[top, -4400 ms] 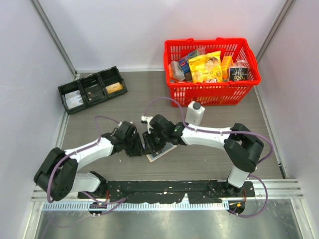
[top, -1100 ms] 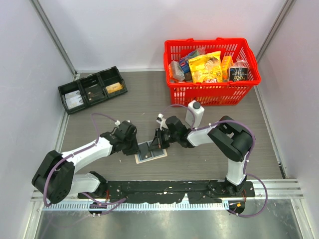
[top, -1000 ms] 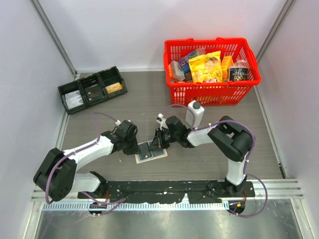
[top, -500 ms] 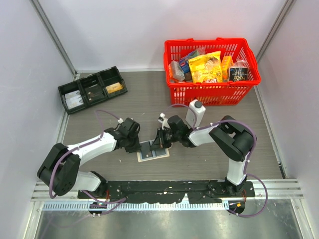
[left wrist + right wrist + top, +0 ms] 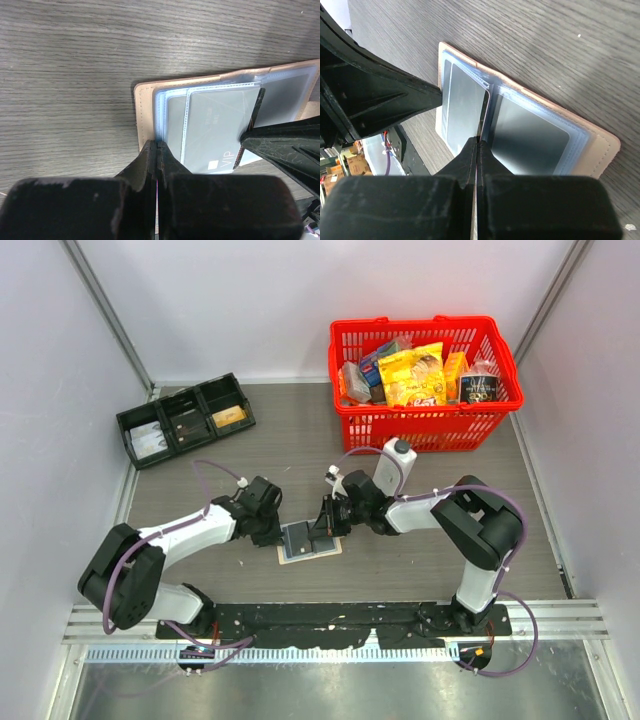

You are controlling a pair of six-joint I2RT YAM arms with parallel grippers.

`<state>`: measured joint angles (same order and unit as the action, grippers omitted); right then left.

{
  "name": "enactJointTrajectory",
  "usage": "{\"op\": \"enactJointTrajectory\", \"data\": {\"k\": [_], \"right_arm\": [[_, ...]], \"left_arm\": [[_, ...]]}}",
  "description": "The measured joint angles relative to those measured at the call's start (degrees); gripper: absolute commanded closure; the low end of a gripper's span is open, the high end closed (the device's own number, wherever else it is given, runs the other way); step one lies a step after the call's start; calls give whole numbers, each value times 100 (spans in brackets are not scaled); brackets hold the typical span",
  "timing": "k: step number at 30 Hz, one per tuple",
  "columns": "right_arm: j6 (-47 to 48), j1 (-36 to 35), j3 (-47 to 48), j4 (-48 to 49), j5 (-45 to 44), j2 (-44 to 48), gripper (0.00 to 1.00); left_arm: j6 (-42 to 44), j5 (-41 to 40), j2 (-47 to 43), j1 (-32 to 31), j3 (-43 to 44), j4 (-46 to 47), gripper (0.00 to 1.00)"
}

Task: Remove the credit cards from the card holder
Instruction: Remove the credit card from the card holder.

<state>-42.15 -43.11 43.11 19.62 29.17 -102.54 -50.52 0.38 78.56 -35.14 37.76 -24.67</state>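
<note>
The tan card holder (image 5: 309, 545) lies open on the table between the two arms, with clear sleeves and grey cards showing. My left gripper (image 5: 284, 533) is shut on the left edge of its sleeves; the left wrist view shows the jaws (image 5: 158, 145) closed there beside the tan cover (image 5: 145, 105). My right gripper (image 5: 322, 530) is shut on the edge of a grey card (image 5: 465, 107) marked VIP (image 5: 220, 127), which sticks partly out of its sleeve. In the right wrist view the right gripper (image 5: 479, 141) pinches that thin edge, with the holder (image 5: 600, 150) beneath.
A red basket (image 5: 425, 370) full of packets stands at the back right. A white bottle (image 5: 395, 465) stands just behind the right arm. A black three-compartment tray (image 5: 185, 420) sits at the back left. The grey wall panels close in both sides.
Both grippers and the card holder have shifted a little to the right and toward the back. The right arm has drawn back to the right with the card edge.
</note>
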Motion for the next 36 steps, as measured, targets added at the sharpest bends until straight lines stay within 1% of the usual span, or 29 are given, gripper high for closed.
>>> {"op": "enactJointTrajectory", "data": {"k": [1,2,4,8,12,14,17,22,26,36], "right_arm": [[0,0,0,0,-4,0,99],[0,0,0,-9,-2,0,99],[0,0,0,-4,-2,0,99],[-2,7,0,4,4,-2,99],[-9,11,-7,42,20,-9,99],[-11,11,-9,63,33,-15,99],[-17,11,-22,116,42,-26,99],[-26,9,-31,146,50,-26,99],[-26,11,-39,164,50,-26,99],[-28,11,-63,188,48,-26,99]], "left_arm": [[0,4,-2,0,0,0,100],[0,9,-11,0,-4,0,98],[-2,11,-50,0,-15,-4,91],[-7,13,-326,0,-37,-179,81],[-35,173,-669,0,42,-221,80],[-50,306,-697,0,177,-179,82],[-66,487,-621,-2,348,-37,91],[-72,682,-98,-2,448,168,99],[-55,761,177,-7,428,175,100],[-13,737,282,-17,243,153,100]]}}
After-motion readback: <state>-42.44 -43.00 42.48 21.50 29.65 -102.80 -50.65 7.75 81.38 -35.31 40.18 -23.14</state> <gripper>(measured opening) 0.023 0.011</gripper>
